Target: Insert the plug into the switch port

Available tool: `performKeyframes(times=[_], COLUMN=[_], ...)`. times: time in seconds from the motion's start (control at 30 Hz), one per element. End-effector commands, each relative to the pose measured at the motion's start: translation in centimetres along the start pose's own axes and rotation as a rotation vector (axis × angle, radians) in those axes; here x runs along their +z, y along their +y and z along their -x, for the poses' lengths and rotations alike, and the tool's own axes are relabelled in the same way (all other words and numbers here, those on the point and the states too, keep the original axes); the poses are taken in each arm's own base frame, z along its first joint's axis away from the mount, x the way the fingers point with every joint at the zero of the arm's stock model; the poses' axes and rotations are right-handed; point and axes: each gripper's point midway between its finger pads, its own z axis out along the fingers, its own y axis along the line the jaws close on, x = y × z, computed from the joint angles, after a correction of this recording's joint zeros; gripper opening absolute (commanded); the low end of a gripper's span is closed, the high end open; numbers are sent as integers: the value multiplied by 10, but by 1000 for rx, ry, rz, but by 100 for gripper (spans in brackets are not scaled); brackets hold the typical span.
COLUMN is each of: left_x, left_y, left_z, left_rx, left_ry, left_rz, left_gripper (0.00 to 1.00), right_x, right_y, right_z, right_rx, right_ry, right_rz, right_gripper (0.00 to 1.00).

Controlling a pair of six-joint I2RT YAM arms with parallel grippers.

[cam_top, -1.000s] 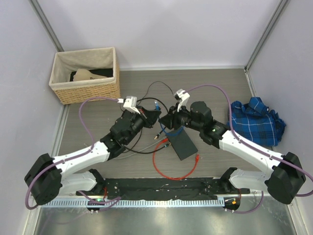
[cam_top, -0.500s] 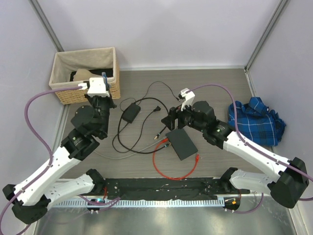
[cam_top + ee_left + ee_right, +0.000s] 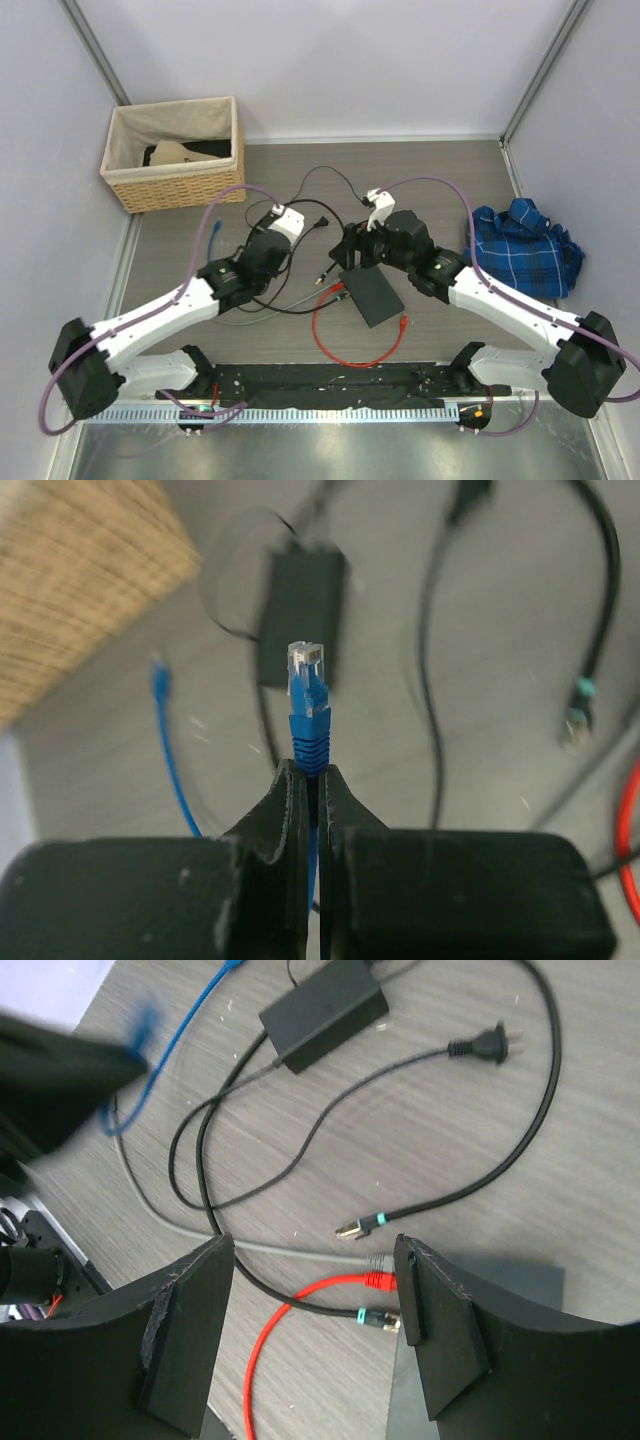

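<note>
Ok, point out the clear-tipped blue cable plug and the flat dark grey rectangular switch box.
blue cable plug (image 3: 308, 698): left wrist view, blue body.
switch box (image 3: 372, 295): top external view, top face centre.

We take this for a robotics lab, a closed test cell rather than a home or a shop. The bench (image 3: 450, 172), with its grey wood-grain top, is boxed in by plain pale walls (image 3: 350, 60) and bare metal frame posts (image 3: 543, 65) at 11 and 1 o'clock. At 6 o'clock a black mounting rail (image 3: 340, 378) carries two white-and-black robot arms (image 3: 160, 318), each trailing a purple cable (image 3: 430, 178). The props look staged: a wicker basket (image 3: 175, 160) at 10 o'clock, a blue plaid cloth (image 3: 525, 248) at 3 o'clock, a switch (image 3: 372, 293) and loose cords (image 3: 330, 1285) in the middle.
</note>
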Motion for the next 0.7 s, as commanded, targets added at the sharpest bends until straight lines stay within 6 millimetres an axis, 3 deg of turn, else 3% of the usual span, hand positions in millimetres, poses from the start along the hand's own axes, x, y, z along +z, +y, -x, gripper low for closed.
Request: performKeyframes(times=[0.0, 0.33, 0.67], left_x=[4, 3, -4], left_y=[-53, -103, -108], left_z=[-22, -20, -21], left_rx=[-79, -132, -143], left_ry=[92, 64, 45], left_rz=[-166, -325, -358], left_gripper=[0, 0, 0], right_x=[9, 39, 65], right_y=[7, 9, 28], right_z=[6, -12, -13], right_rx=[87, 297, 427], right_ry=[-41, -7, -47], right_rz=[25, 39, 178], right_gripper=[73, 70, 69])
